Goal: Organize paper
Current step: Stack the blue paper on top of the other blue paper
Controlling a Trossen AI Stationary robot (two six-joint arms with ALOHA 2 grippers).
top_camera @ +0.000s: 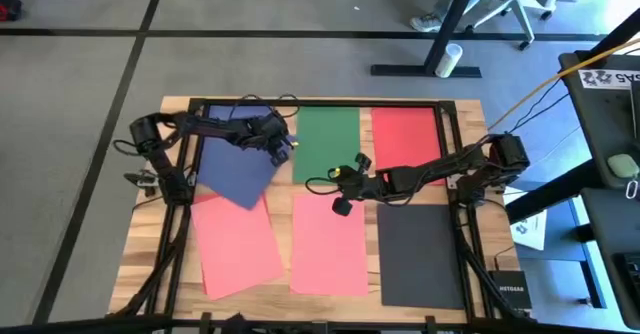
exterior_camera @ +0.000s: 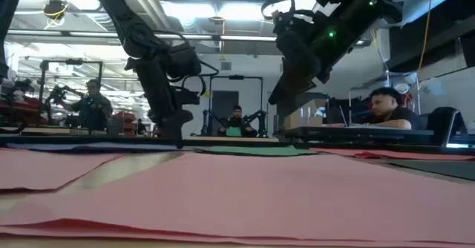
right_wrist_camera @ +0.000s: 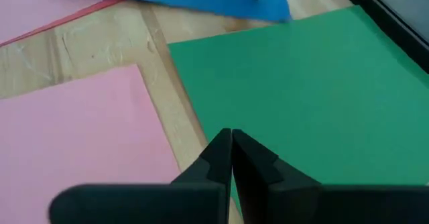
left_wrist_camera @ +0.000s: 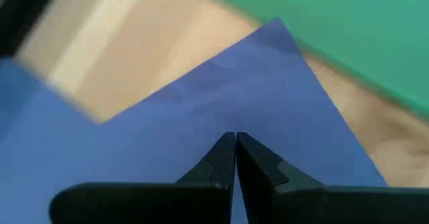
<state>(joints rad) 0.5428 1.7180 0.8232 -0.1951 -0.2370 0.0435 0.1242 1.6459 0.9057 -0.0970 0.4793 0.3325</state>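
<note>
Paper on the table: we see six sheets lying flat on the wooden table (top_camera: pixel 470 114) — a blue sheet (top_camera: pixel 237 164), a green sheet (top_camera: pixel 326 142) and a red sheet (top_camera: pixel 406 136) along the far row; two salmon pink sheets (top_camera: pixel 236 242) (top_camera: pixel 328 244) and a dark grey sheet (top_camera: pixel 420 254) along the near row.
Handling: we judge each sheet light, thin, floppy and easy to crease; it slides readily on wood.
Where to take hold: we would press down near a corner or edge and drag it, since a flat sheet offers nothing to pinch.
Pointing: the blue sheet lies skewed, its long axis turned off the others and its near corner overlapping the left pink sheet; the other sheets run long axis near-to-far.
Left claw (top_camera: pixel 281 150): fingers closed together with nothing between them, tips over the blue sheet's corner nearest the green.
Right claw (top_camera: pixel 342 177): fingers closed, empty, at the green sheet's near edge.
</note>
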